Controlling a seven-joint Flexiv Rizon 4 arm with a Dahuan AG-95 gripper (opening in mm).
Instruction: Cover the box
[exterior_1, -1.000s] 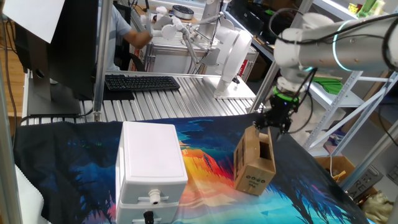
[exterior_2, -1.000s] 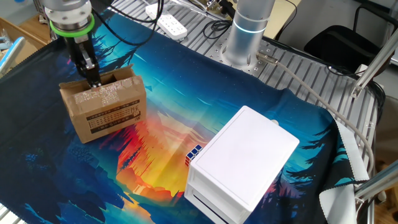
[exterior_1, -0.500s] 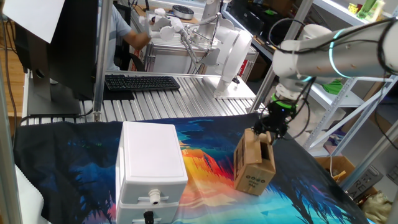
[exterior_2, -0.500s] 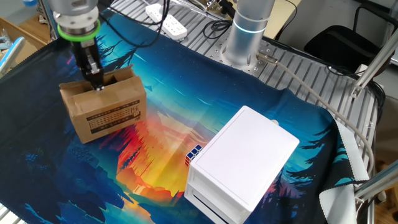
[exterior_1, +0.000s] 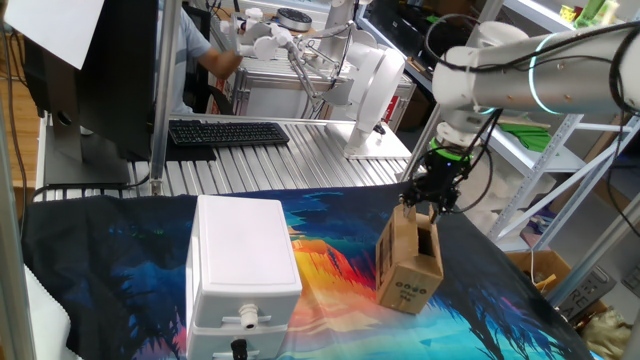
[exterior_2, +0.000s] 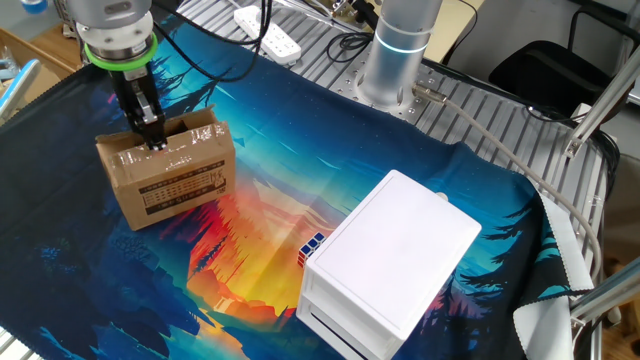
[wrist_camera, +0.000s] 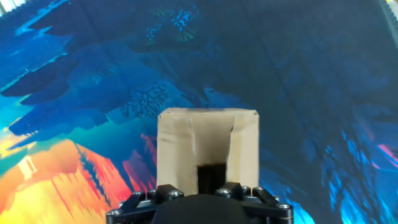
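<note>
The box (exterior_1: 408, 268) is a small brown cardboard carton standing on the colourful cloth, its top flaps partly raised. The other fixed view shows the printed side of the box (exterior_2: 170, 180). My gripper (exterior_1: 422, 203) points straight down at the carton's open top. Its dark fingers (exterior_2: 150, 128) reach the flap at the far edge. Seen from the hand, the box (wrist_camera: 208, 146) lies right below, with pale flaps on either side of a dark opening. Only the gripper's black body (wrist_camera: 199, 208) shows there, and the fingertips are hidden.
A large white plastic drawer unit with front knobs stands on the cloth, seen also in the other fixed view as the white unit (exterior_2: 395, 255). A small colour cube (exterior_2: 312, 247) lies beside it. The arm's base (exterior_2: 398, 50), a power strip (exterior_2: 268, 38) and a keyboard (exterior_1: 228, 132) sit behind the cloth.
The hand has shifted a little along the top of the box towards its end flap and sits slightly lower. The box has stayed in place.
</note>
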